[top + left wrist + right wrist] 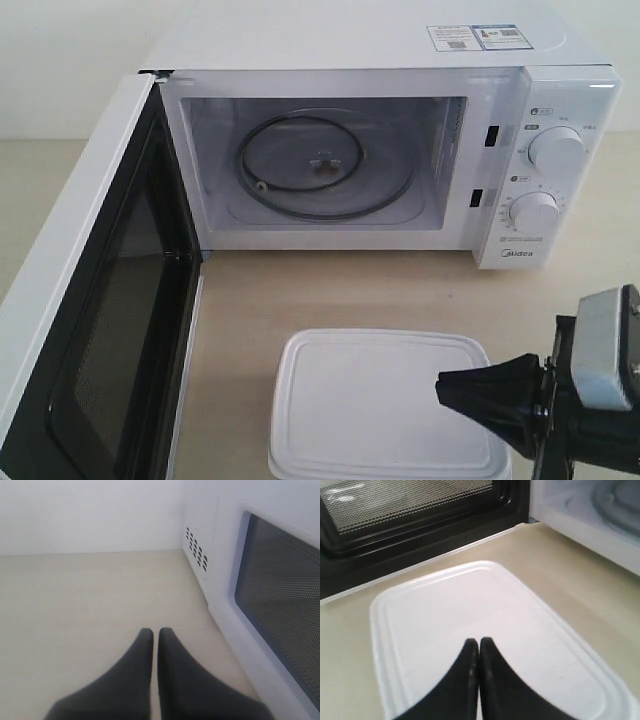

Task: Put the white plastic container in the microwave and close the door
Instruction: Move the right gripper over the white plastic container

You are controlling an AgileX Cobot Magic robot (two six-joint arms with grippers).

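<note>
The white plastic container (pixel 375 405) lies lid-up on the table in front of the microwave (pixel 380 150). Its flat lid (pixel 485 630) fills the right wrist view. The door (pixel 95 320) is swung wide open at the left, dark window and black inner frame facing in. Inside, the glass turntable (pixel 325 165) is bare. My right gripper (pixel 445 388) hovers over the container's right end, shut, holding nothing; its tips (pixel 479 642) are pressed together above the lid. My left gripper (pixel 155 632) is shut and empty over bare table outside the door (pixel 280 605); the exterior view does not show it.
Two round dials (pixel 555 150) sit on the microwave's right panel. Stickers (pixel 480 37) are on its top. The light wooden table (pixel 330 290) runs between the cavity and the container. A white wall stands behind.
</note>
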